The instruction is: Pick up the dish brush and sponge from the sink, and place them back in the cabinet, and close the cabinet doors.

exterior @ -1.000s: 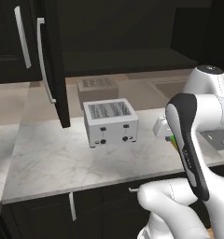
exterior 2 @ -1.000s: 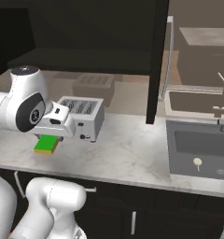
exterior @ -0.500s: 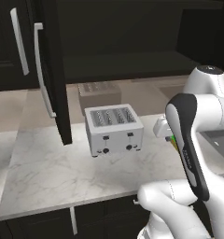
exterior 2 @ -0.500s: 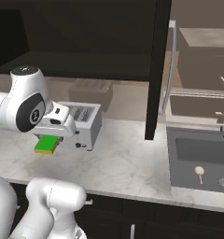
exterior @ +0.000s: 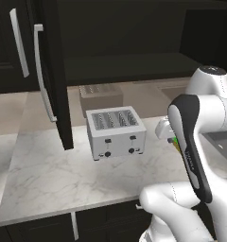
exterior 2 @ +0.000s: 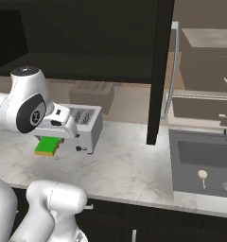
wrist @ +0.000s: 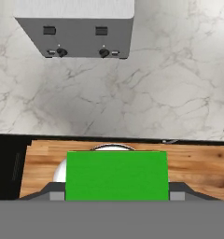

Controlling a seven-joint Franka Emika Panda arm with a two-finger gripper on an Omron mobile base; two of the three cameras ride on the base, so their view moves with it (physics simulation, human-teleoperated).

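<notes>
My hand [exterior 2: 50,142] is clamped on the flat green-and-yellow sponge [exterior 2: 47,146], in front of the white marble table [exterior 2: 125,165]; the open shelf of the tall black wall cabinet [exterior 2: 87,64] lies up and ahead, beyond the silver toaster [exterior 2: 87,127]; the cream-headed dish brush [exterior 2: 202,177] lies in the dark grey sink [exterior 2: 191,156], far right.

In front of the marble bench [exterior: 54,179], the arm [exterior: 200,113] has glossy white rounded shells. A long black panel runs down one link, and a dark grey round joint cap carries a small pale mark.

White marble counter [exterior: 49,175] over black base cabinets [exterior 2: 181,227], wood floor [wrist: 198,168].
</notes>
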